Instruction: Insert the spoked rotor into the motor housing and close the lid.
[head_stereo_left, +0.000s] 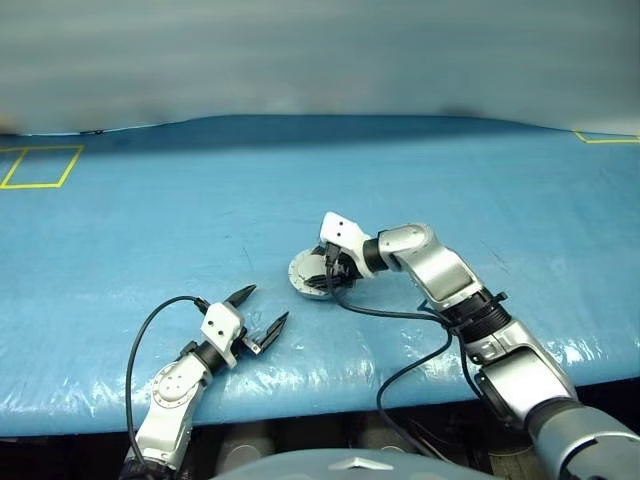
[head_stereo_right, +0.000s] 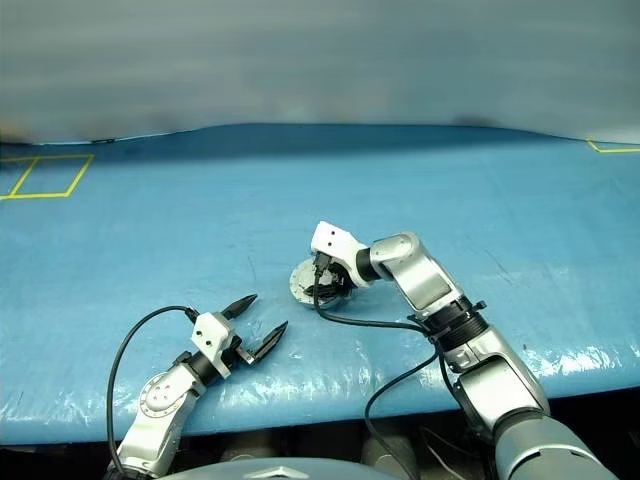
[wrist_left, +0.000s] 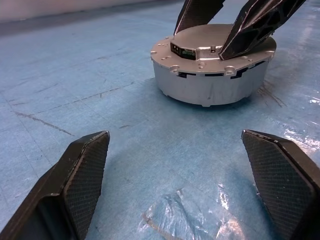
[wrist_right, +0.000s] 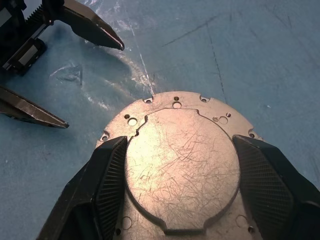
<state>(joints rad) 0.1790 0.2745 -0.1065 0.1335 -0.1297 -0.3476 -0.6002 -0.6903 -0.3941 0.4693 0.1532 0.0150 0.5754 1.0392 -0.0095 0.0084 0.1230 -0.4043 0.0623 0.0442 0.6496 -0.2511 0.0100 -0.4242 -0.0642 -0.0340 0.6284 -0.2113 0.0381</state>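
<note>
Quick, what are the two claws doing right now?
Left gripper: open, empty.
Right gripper: open astride the closed motor housing's top; grip cannot be told.

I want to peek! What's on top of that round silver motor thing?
The right gripper is on the closed motor housing, black fingers spread across its flat scratched lid. The inside is covered.

Left gripper (wrist_left: 185, 185), fingers spread wide over the blue table (wrist_left: 90, 90). Beyond, the closed housing (wrist_left: 212, 67), touched on top by the right gripper (wrist_left: 227, 25).
</note>
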